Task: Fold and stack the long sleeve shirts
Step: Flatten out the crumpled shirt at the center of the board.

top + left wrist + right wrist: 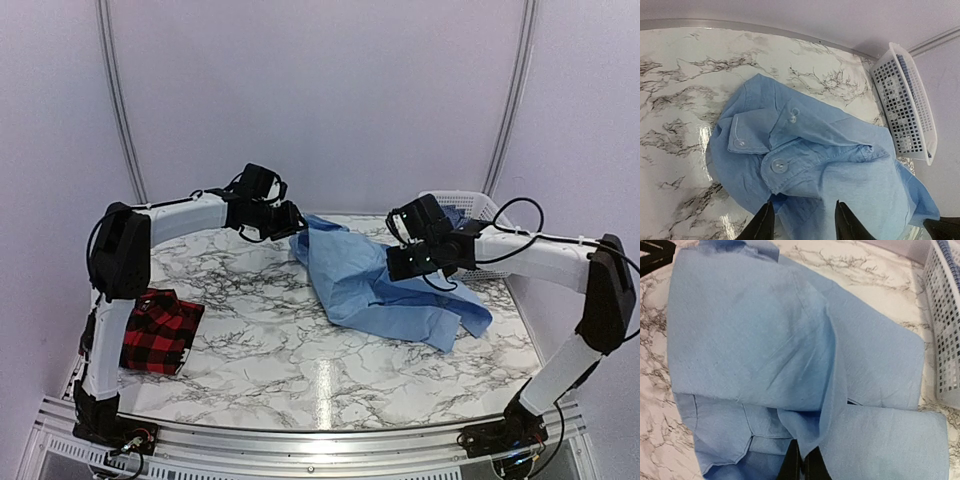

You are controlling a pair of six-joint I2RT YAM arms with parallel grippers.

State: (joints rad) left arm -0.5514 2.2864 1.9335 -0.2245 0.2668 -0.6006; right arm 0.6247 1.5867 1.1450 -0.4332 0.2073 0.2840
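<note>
The light blue shirt (pixel 385 285) lies rumpled across the middle and right of the marble table. Its collar and cuff buttons show in the left wrist view (pixel 805 160). My left gripper (pixel 297 219) hovers open just above the shirt's far left corner, fingers (pixel 761 226) apart over the cloth (pixel 802 227). My right gripper (pixel 408 262) is shut on a fold of the blue shirt (pixel 765 340) and lifts it into a ridge above the fingers (pixel 805 467). The red-and-black plaid shirt (pixel 157 330) lies folded at the table's left edge.
A white mesh basket (pixel 470 212) with something blue inside stands at the far right; it also shows in the left wrist view (pixel 905 100) and in the right wrist view (pixel 945 325). The marble table (pixel 260 330) has a metal rail along its front edge.
</note>
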